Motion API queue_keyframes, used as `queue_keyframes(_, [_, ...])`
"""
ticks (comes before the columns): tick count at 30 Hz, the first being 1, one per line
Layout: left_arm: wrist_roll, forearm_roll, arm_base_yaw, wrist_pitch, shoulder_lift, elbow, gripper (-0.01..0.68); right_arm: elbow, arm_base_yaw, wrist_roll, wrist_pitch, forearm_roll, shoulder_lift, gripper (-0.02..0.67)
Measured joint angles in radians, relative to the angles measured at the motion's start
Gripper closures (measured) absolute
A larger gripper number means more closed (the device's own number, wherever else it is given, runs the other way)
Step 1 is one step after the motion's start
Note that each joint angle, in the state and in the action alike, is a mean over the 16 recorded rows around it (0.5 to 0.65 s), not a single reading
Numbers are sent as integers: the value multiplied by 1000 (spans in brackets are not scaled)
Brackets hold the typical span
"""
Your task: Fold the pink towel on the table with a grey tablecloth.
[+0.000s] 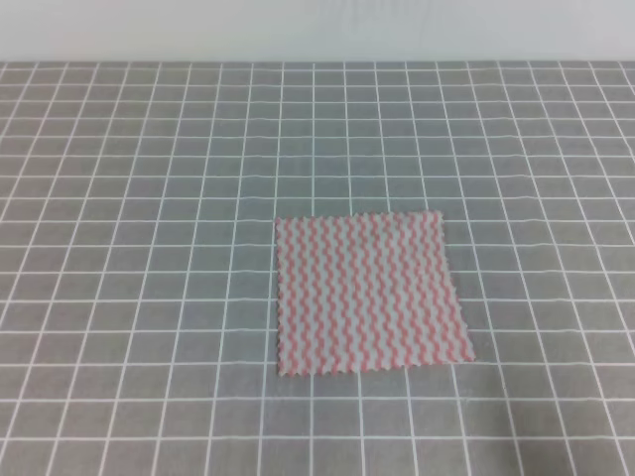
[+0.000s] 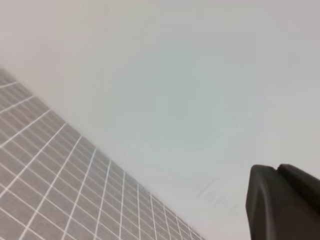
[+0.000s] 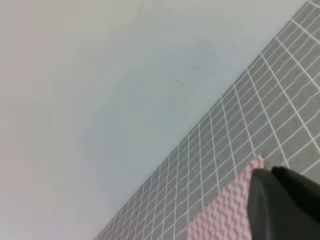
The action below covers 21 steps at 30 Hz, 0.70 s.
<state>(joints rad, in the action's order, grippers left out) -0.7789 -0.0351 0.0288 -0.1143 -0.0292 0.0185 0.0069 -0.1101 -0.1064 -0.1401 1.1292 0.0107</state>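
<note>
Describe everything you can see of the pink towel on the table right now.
The towel is a thin, roughly square cloth with pink-and-white wavy zigzag stripes and pinked edges. It lies flat and unfolded, a single layer, on the grey gridded table, just right of centre toward the near side, its edges slightly skewed to the grid lines. Nothing rests on it and no pincer touches it in the high view. The right wrist view shows one corner of it.

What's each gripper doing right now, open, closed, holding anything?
Left gripper: only a dark part shows at the frame's corner; state cannot be told.
Right gripper: likewise partly visible, above the pink towel; state cannot be told.
</note>
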Motion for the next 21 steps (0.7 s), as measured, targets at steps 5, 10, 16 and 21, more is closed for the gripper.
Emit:
queue_keyframes(5, [-26, 1, 0, -11, 5, -3, 673, -2, 0, -4, -33, -39, -4, 667])
queue_keyframes(10, [-79, 1, 1, 20, 11, -10, 673, -22, 0, -21, -65, -122, -41, 667])
queue_keyframes(16, [-72, 4, 25, 174, 67, -82, 673, -74, 0, -62, -123, -226, -165, 666])
queue_keyframes(21, [45, 6, 78, 325, 192, -202, 673, -157, 0, -133, -191, -285, -330, 667])
